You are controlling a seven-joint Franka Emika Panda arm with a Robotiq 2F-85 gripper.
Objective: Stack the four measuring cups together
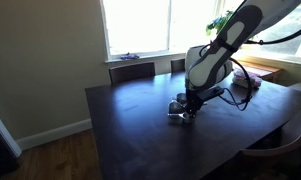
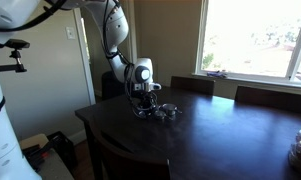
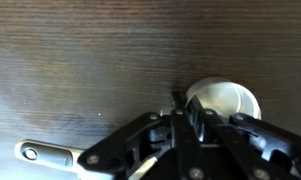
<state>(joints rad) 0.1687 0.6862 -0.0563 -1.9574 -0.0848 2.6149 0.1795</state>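
In the wrist view a round silver measuring cup (image 3: 228, 100) stands on the dark wooden table (image 3: 80, 60). My gripper (image 3: 182, 112) is down at the table with its fingers drawn together over the cup's left rim. A flat metal handle (image 3: 45, 153) with a hole in its end lies at the lower left; its cup is hidden under the gripper. In both exterior views the gripper (image 1: 188, 106) (image 2: 143, 107) is low over a small cluster of measuring cups (image 1: 177, 115) (image 2: 167, 112). I cannot make out each cup there.
The dark table (image 1: 140, 130) has chairs (image 1: 132, 70) along its far side below a bright window. A clear plastic bag of items (image 1: 245, 80) lies at the table's far corner. A camera (image 2: 15, 55) is mounted at my white base.
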